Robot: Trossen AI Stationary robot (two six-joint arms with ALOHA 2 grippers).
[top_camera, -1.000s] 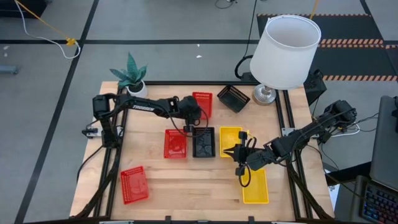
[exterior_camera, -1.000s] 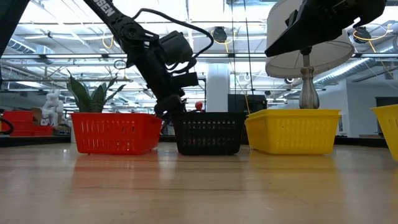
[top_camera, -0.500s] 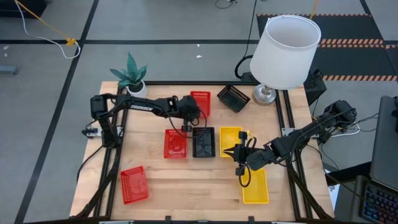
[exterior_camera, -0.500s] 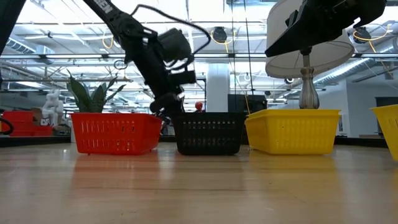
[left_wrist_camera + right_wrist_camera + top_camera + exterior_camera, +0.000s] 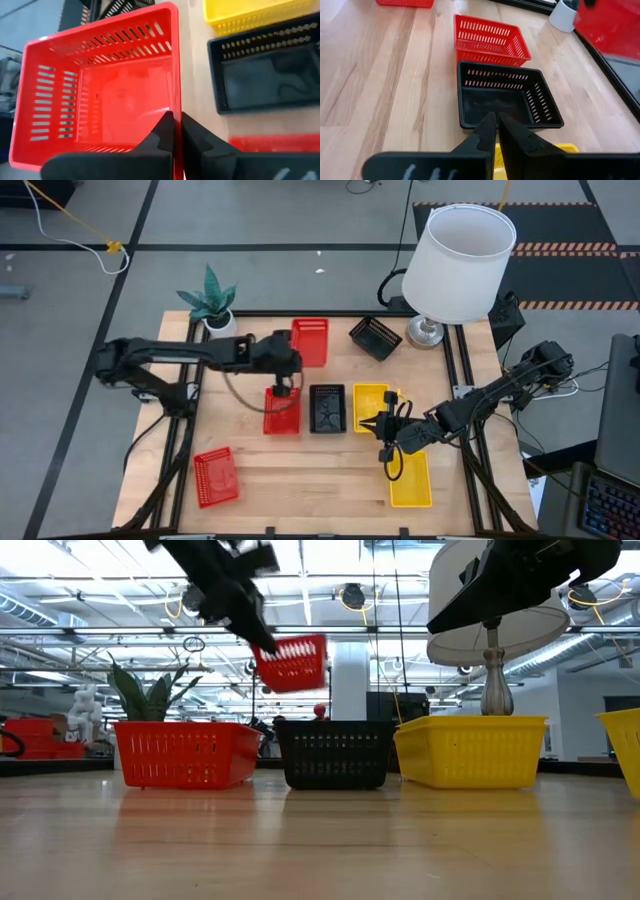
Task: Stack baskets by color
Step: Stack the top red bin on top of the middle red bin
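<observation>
The left claw (image 5: 283,376) pinches the rim of a lifted red basket (image 5: 310,341), and the other red basket (image 5: 281,411) sits on the table just below, nearer the front.

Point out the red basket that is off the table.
The red basket gripped by the left gripper, lifted clear; the other two red ones rest on the wood.

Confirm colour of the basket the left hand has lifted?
Red basket, clamped in the left hand; clearest in the left wrist view.

Wooden table (image 5: 330,465) carrying baskets (image 5: 328,408), a lamp (image 5: 455,265), a potted plant (image 5: 210,302)
</observation>
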